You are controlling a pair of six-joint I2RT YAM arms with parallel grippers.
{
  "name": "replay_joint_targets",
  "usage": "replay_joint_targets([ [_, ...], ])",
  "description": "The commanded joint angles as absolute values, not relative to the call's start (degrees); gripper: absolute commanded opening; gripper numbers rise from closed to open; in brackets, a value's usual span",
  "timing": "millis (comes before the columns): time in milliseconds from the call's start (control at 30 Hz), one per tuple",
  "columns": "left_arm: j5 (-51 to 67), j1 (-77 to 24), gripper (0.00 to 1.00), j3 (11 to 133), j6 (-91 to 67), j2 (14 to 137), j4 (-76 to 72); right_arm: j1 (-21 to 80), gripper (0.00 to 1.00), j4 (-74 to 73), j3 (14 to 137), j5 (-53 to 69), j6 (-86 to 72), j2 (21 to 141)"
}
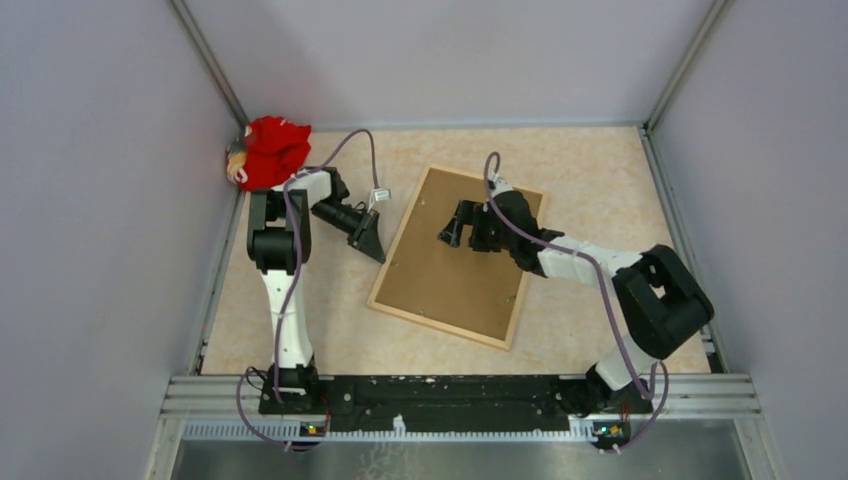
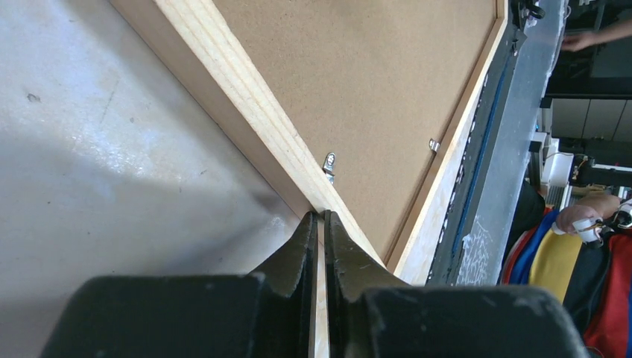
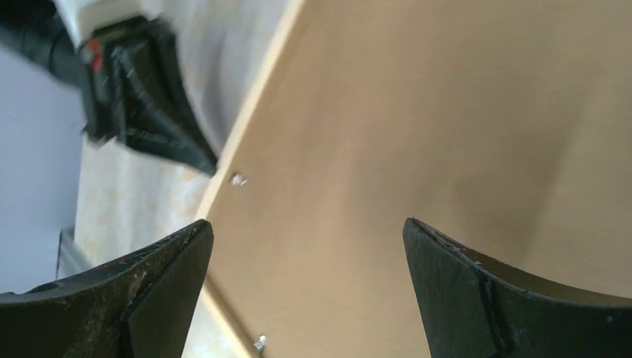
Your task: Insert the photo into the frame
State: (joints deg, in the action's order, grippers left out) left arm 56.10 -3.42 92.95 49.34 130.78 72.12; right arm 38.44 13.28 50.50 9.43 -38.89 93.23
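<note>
Left claw (image 1: 372,243) is held almost closed, tips set at the left rail of the frame (image 1: 440,327), nothing clearly gripped. Frame is laid face down mid-tabletop (image 1: 580,180), brown backing board (image 1: 450,285) uppermost. Right claw (image 1: 450,233) is spread wide over the board, empty.

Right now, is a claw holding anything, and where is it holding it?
The left claw is holding nothing, its tips almost closed at the frame's left wooden edge. The right claw is open above the backing board, holding nothing.
</note>
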Motion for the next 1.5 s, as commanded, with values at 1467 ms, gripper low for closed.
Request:
replay_joint_targets([
  [1467,64.00,-5.35,0.20,113.35,33.87,142.73,63.57,29.54,0.84,4.66,96.18,28.39,-32.16,131.00],
])
